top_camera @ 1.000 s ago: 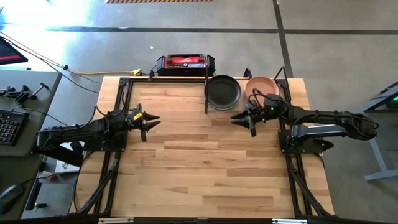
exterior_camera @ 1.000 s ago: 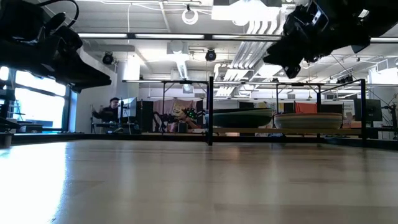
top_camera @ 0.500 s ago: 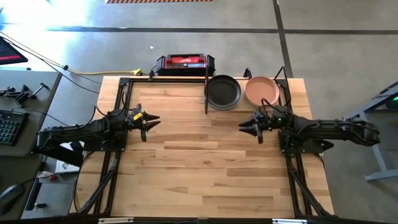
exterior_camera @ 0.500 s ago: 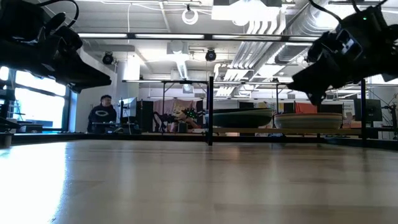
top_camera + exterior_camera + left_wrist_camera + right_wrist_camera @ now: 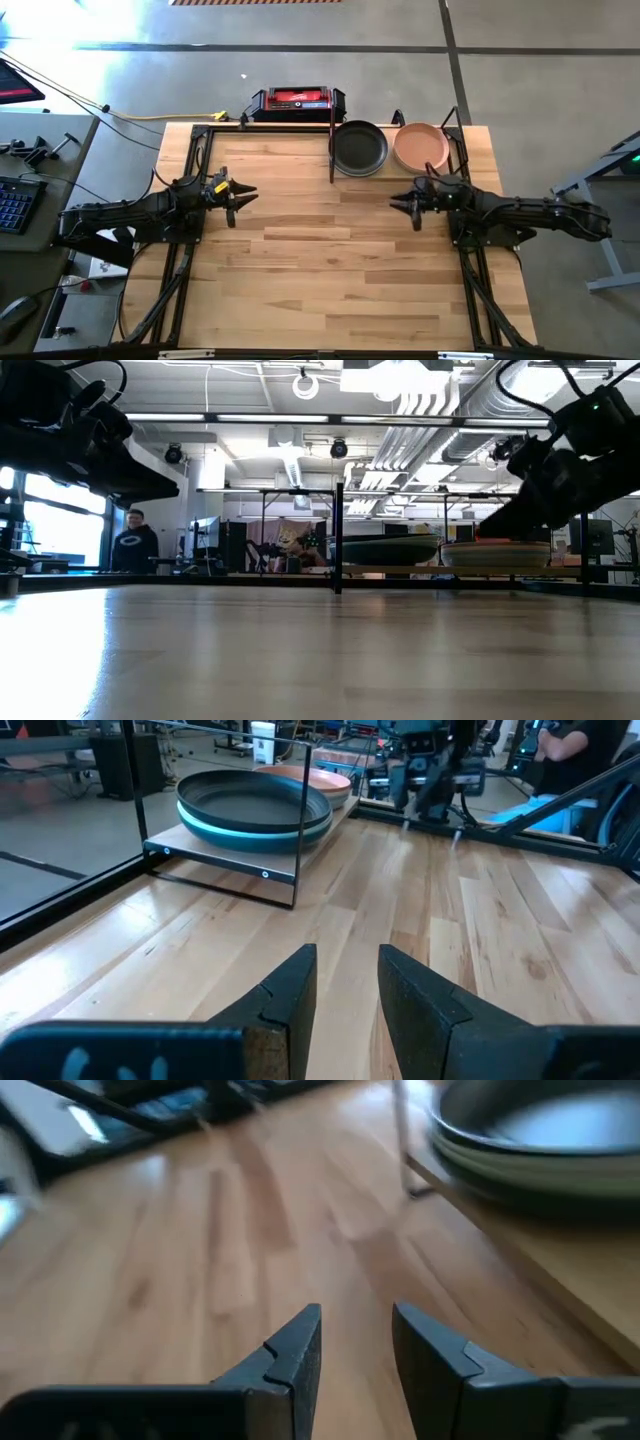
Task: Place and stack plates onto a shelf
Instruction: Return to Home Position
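Two stacks of plates rest on the shelf (image 5: 440,168) at the table's far right. One stack has a black plate on top (image 5: 359,148) and a green one under it (image 5: 250,820). The other has a peach-pink plate on top (image 5: 421,146). My right gripper (image 5: 400,203) hovers open just near of the shelf, with nothing between its fingers (image 5: 355,1325). My left gripper (image 5: 240,195) waits open at the table's left side, its fingers (image 5: 347,970) pointing toward the shelf. In the low view both stacks (image 5: 390,548) (image 5: 495,552) sit level on the board.
The shelf's upright black bar (image 5: 331,140) stands at its left end. Thin black tubing (image 5: 215,732) frames the shelf. A red and black box (image 5: 297,100) sits beyond the far edge. Bare wood tabletop (image 5: 320,270) spreads across the middle and near part.
My right gripper has drawn back from over the shelf toward the table's right and near edges. It has sunk lower and stayed open. The plates have not moved. A person in the room behind has walked leftward.
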